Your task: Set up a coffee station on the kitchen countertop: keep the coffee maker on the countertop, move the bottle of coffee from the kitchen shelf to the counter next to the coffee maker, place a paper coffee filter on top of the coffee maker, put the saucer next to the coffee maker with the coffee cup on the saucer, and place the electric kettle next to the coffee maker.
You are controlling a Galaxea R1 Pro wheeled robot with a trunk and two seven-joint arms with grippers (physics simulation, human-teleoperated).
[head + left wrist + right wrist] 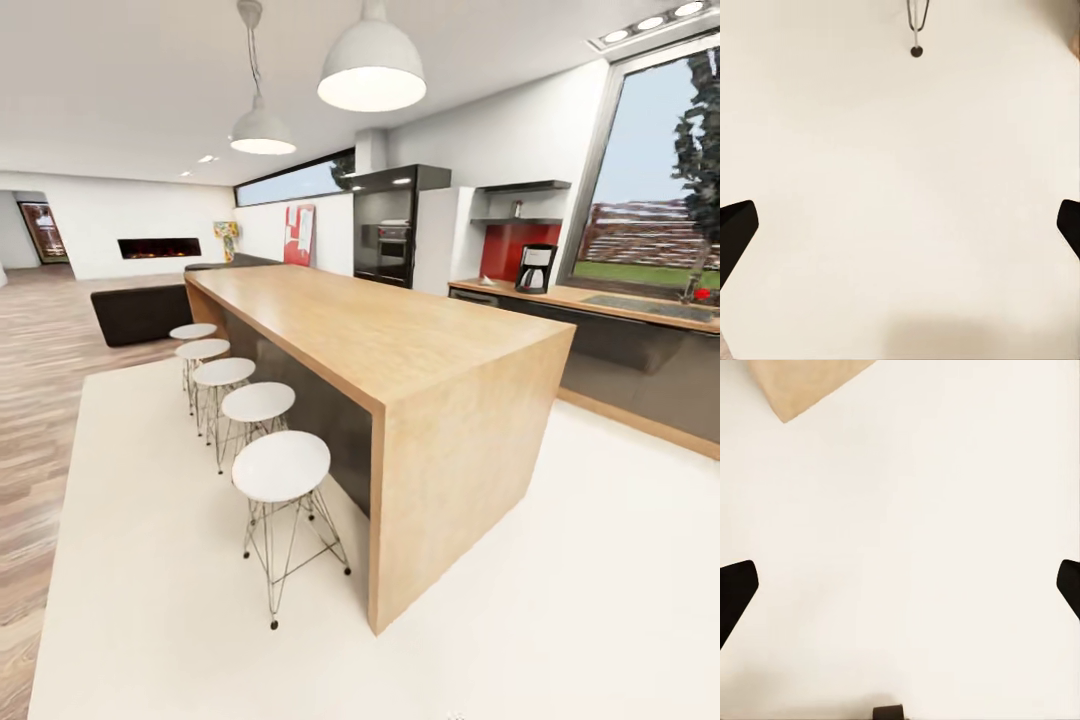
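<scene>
coffee maker (536, 268) on far countertop (585, 297)

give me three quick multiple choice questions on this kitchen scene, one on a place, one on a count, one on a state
1. Where is the black coffee maker?
A. on the long wooden island
B. on the wooden countertop by the window
C. on the floor

2. How many round white stools line the long wooden island?
A. three
B. five
C. seven

3. How is the left end effector?
A. open and empty
B. shut on a cup
C. shut on a bottle

Key: 1 B, it stands on the wooden countertop before the red panel; 2 B, five seats show; 3 A, its fingers sit apart above bare floor.
</scene>
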